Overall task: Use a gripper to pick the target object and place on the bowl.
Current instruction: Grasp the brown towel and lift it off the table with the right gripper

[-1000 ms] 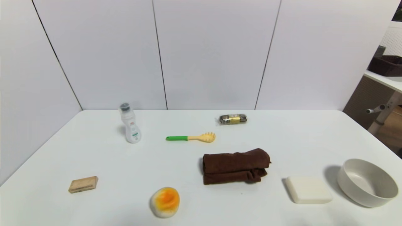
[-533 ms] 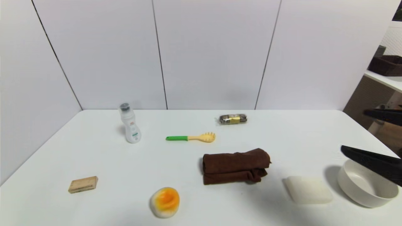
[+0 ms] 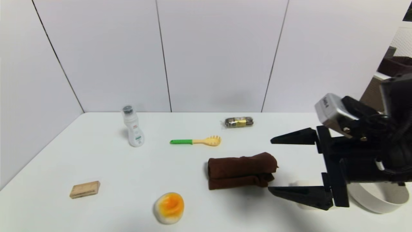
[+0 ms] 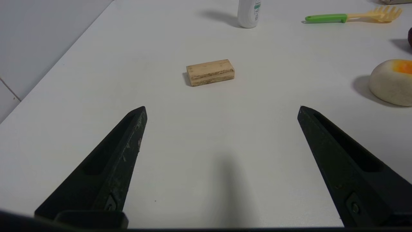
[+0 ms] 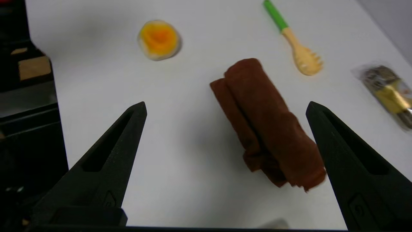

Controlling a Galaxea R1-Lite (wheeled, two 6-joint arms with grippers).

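Head view. You have the right gripper (image 3: 272, 166) at right of frame, jaws spread wide, tips pointing left toward the brown towel (image 3: 241, 170). The towel lies on the bench (image 3: 128, 174) at centre, slightly right, as a thick folded bundle with its long side running left to right. The bowl (image 3: 379, 199) sits at lower right, mostly hidden behind the gripper body. Other stock: white bottle (image 3: 132, 127) and green-handled fork (image 3: 196, 141) at upper centre-left, wrapped packet (image 3: 238, 122) above the towel, wooden block (image 3: 85, 189) at lower left, orange-topped ball (image 3: 169, 207) at lower centre.

Left wrist view. Your left gripper (image 4: 222, 108) hangs parked over bare bench, jaws fully apart, nothing between them. The wooden block (image 4: 210, 72) lies beyond the tips, at upper centre.

Right wrist view. The towel (image 5: 268, 124) runs diagonally at centre-right, nearer the right-hand jaw, not touched by either. The jaws stand wide.

Handling note. Judge the towel light, soft and compressible, not fragile; it should sag at the ends and may unroll. Take hold across the middle of the bundle, across its short width, closing deep enough to catch every layer.
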